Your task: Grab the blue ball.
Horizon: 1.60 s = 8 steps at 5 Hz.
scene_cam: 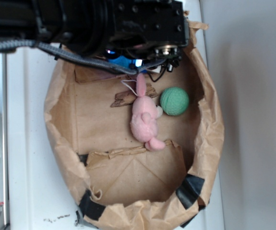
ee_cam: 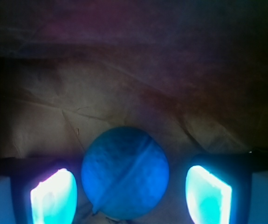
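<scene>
The black arm (scene_cam: 80,19) is seen reaching in from the top edge of the exterior view, with its head lowered over the far rim of a brown paper bag (scene_cam: 61,129) that is laid open on the white bench (scene_cam: 32,201). In the wrist view the tool (ee_cam: 127,191) is seen spread, its two glowing pads (ee_cam: 53,196) set on either side of the ball (ee_cam: 125,172) with a gap left on each side, so nothing is gripped. The ball is blue, marked by a faint diagonal groove, and is seen resting on the crumpled paper floor between the fingers; in the exterior view only a sliver of blue is visible under the arm. No writing or brand can be read anywhere. A pink bunny (scene_cam: 144,120) is laid just below the tool, and a green ball (scene_cam: 174,101) is placed right beside it. Black tape (scene_cam: 191,189) is seen on the bag's near corners.
</scene>
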{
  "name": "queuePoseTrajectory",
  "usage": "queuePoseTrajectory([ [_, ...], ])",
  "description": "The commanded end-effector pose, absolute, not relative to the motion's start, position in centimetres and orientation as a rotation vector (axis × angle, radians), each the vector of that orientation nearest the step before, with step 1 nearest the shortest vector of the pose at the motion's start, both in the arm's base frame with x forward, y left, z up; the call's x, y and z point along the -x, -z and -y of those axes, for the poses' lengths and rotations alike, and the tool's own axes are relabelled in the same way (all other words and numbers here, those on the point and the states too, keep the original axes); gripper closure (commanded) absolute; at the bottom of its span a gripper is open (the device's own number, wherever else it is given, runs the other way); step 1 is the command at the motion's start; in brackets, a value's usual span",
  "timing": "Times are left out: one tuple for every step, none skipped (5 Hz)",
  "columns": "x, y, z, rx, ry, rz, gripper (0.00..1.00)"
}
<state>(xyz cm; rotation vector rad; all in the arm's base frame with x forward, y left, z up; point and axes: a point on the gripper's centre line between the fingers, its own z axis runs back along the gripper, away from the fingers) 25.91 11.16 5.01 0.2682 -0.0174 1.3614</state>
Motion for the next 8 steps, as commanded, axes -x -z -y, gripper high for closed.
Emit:
queuePoseTrajectory([
  [-26.0, -3.6, -12.0, -0.283, -1.371, 0.156, 0.16],
  [-25.9, -3.9, -11.8, -0.268, -1.367, 0.174, 1.00],
  [-26.3, -4.4, -11.6, -0.263, -1.368, 0.158, 1.00],
  [-26.0, -6.8, -10.9, -0.179, -1.273, 0.117, 1.00],
  [-24.9, -11.3, -10.2, -0.066, -1.133, 0.024, 1.00],
  [-23.2, -15.3, -9.6, -0.068, -0.980, -0.091, 1.00],
  [-21.2, -17.3, -9.9, -0.039, -0.895, -0.152, 1.00],
  [-19.5, -18.0, -9.8, 0.076, -0.723, -0.080, 1.00],
])
